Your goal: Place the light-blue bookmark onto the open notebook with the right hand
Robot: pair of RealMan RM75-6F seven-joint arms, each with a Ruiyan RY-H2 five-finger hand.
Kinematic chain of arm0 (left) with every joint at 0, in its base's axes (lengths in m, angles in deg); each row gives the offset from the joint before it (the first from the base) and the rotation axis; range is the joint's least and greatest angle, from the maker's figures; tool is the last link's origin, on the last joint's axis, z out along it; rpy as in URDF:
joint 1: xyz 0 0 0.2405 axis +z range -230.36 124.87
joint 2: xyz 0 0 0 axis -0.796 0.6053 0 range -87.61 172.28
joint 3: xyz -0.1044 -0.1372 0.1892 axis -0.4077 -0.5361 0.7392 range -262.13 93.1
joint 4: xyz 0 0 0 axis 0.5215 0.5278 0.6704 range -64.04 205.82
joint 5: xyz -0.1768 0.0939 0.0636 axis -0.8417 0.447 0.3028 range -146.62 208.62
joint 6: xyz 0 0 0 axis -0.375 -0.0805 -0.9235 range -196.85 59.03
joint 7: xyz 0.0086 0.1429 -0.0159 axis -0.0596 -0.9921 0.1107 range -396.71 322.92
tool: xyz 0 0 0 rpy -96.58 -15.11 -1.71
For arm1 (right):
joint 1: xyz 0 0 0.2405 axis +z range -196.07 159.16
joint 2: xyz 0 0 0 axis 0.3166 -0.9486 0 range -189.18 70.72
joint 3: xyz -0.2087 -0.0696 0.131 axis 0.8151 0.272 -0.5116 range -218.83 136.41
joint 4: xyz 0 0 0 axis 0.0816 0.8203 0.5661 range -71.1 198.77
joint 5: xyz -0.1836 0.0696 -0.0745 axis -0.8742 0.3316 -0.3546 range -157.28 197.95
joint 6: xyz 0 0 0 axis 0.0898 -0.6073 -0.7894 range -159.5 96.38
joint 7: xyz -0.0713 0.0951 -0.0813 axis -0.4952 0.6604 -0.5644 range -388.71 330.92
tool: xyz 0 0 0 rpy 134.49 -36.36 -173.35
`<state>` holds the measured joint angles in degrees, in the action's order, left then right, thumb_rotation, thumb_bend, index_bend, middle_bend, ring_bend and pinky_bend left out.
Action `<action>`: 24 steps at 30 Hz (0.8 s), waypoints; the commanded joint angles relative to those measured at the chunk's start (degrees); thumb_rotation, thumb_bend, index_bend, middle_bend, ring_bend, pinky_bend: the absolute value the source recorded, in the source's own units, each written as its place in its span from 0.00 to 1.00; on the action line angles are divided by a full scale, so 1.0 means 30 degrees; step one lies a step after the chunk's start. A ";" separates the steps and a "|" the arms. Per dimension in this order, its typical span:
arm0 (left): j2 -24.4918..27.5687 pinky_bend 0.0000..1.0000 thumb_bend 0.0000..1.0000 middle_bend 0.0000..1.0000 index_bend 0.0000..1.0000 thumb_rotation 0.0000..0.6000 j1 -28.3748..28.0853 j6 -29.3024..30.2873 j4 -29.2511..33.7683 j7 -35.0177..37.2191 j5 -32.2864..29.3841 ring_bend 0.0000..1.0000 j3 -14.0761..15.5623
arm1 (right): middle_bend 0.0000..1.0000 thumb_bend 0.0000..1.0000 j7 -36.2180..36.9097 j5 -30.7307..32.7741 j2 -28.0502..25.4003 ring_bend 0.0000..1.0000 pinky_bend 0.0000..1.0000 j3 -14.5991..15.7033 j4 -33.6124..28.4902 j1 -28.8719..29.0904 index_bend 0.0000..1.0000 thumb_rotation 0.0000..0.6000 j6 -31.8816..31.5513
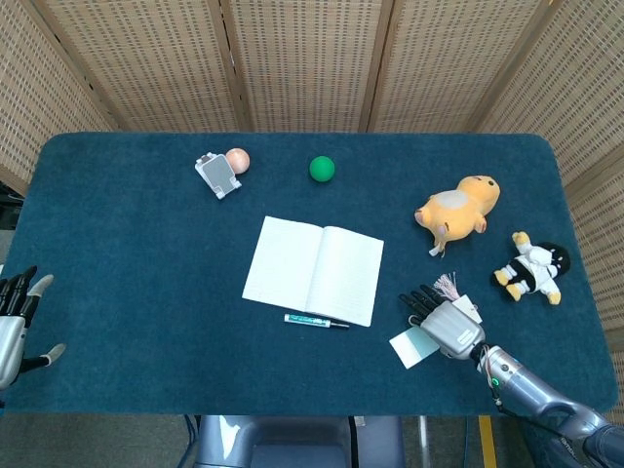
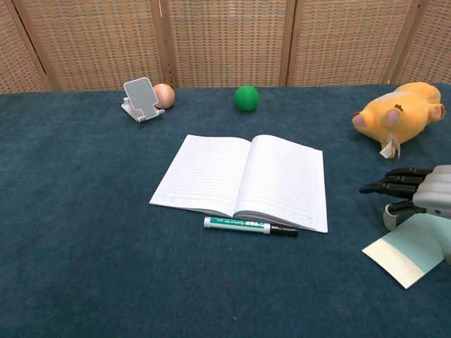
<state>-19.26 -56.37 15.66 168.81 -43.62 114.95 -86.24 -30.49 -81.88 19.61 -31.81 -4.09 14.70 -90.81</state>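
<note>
The light-blue bookmark (image 1: 413,346) (image 2: 406,251), with a white end, lies at the front right of the table. My right hand (image 1: 447,324) (image 2: 417,197) covers its far end, fingers stretched toward the notebook and thumb at the bookmark's edge. The bookmark's covered end seems caught under the palm. The open notebook (image 1: 314,270) (image 2: 244,180) lies flat in the middle, to the left of that hand. My left hand (image 1: 16,324) hangs at the table's left edge, fingers apart and holding nothing.
A green marker (image 2: 250,226) lies along the notebook's front edge. An orange plush (image 2: 398,115) and a small black-and-white doll (image 1: 532,267) sit at the right. A green ball (image 2: 246,98), a phone stand (image 2: 141,99) and a peach ball (image 2: 163,95) stand at the back.
</note>
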 commanded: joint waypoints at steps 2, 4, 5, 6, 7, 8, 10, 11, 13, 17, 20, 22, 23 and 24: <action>0.0008 0.00 0.00 0.00 0.00 1.00 -0.0006 -0.0002 -0.0001 0.0012 0.0000 0.00 -0.0004 | 0.00 0.23 -0.0149 0.0051 0.0009 0.00 0.00 0.0008 -0.0056 0.0007 0.54 1.00 0.0055; 0.0019 0.00 0.00 0.00 0.00 1.00 -0.0008 -0.0006 0.0002 0.0030 -0.0019 0.00 -0.0011 | 0.00 0.23 -0.0246 0.0066 0.0035 0.00 0.00 0.0030 -0.0090 0.0011 0.54 1.00 0.0096; 0.0021 0.00 0.00 0.00 0.00 1.00 -0.0013 -0.0011 0.0005 0.0031 -0.0026 0.00 -0.0016 | 0.00 0.23 -0.0272 0.0075 0.0038 0.00 0.00 0.0032 -0.0100 0.0010 0.54 1.00 0.0093; 0.0022 0.00 0.00 0.00 0.00 1.00 -0.0016 -0.0018 0.0004 0.0031 -0.0032 0.00 -0.0017 | 0.00 0.23 -0.0297 0.0080 0.0035 0.00 0.00 0.0032 -0.0108 0.0011 0.54 1.00 0.0084; 0.0023 0.00 0.00 0.00 0.00 1.00 -0.0019 -0.0022 0.0007 0.0030 -0.0030 0.00 -0.0015 | 0.00 0.23 -0.0321 0.0081 0.0023 0.00 0.00 0.0021 -0.0128 0.0010 0.54 1.00 0.0044; 0.0026 0.00 0.00 0.00 0.00 1.00 -0.0017 -0.0023 0.0004 0.0036 -0.0023 0.00 -0.0008 | 0.00 0.23 -0.0317 0.0084 0.0005 0.00 0.00 0.0006 -0.0159 0.0002 0.54 1.00 -0.0017; 0.0025 0.00 0.00 0.00 0.00 1.00 -0.0012 -0.0005 -0.0004 0.0042 -0.0019 0.00 -0.0009 | 0.00 0.24 -0.0255 0.0077 -0.0071 0.00 0.00 -0.0037 -0.0264 -0.0019 0.54 1.00 -0.0218; 0.0021 0.00 0.00 0.00 0.00 1.00 -0.0015 -0.0006 0.0004 0.0037 -0.0020 0.00 -0.0011 | 0.00 0.25 -0.0227 0.0066 -0.0105 0.00 0.00 -0.0051 -0.0301 -0.0024 0.54 1.00 -0.0298; 0.0013 0.00 0.00 0.00 0.00 1.00 -0.0013 -0.0005 -0.0002 0.0030 -0.0035 0.00 -0.0014 | 0.00 0.25 -0.0191 0.0049 -0.0157 0.00 0.00 -0.0085 -0.0357 -0.0037 0.54 1.00 -0.0444; 0.0014 0.00 0.00 0.00 0.00 1.00 -0.0021 -0.0014 0.0010 0.0001 -0.0036 0.00 -0.0012 | 0.00 0.26 -0.0199 -0.0037 -0.0300 0.00 0.00 -0.0145 -0.0508 -0.0061 0.55 1.00 -0.0788; 0.0015 0.00 0.00 0.00 0.00 1.00 -0.0015 -0.0004 0.0020 -0.0005 -0.0032 0.00 -0.0006 | 0.00 0.26 -0.0288 -0.0109 -0.0414 0.00 0.00 -0.0200 -0.0640 -0.0078 0.55 1.00 -0.1042; 0.0024 0.00 0.00 0.00 0.00 1.00 -0.0004 0.0028 0.0033 0.0006 -0.0025 0.00 -0.0011 | 0.00 0.26 -0.0344 -0.0136 -0.0527 0.00 0.00 -0.0271 -0.0809 -0.0095 0.55 1.00 -0.1251; 0.0048 0.00 0.00 0.00 0.00 1.00 0.0012 0.0064 0.0042 0.0058 -0.0008 0.00 -0.0011 | 0.00 0.26 -0.0435 -0.0165 -0.0658 0.00 0.00 -0.0401 -0.0971 -0.0097 0.55 1.00 -0.1519; 0.0067 0.00 0.00 0.00 0.00 1.00 0.0020 0.0075 0.0038 0.0099 0.0003 0.00 -0.0008 | 0.00 0.26 -0.0514 -0.0163 -0.0738 0.00 0.00 -0.0433 -0.1088 -0.0102 0.55 1.00 -0.1578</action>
<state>-19.10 -56.33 15.85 168.92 -43.38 114.93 -86.27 -31.73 -82.30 17.77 -32.84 -6.87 14.43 -95.17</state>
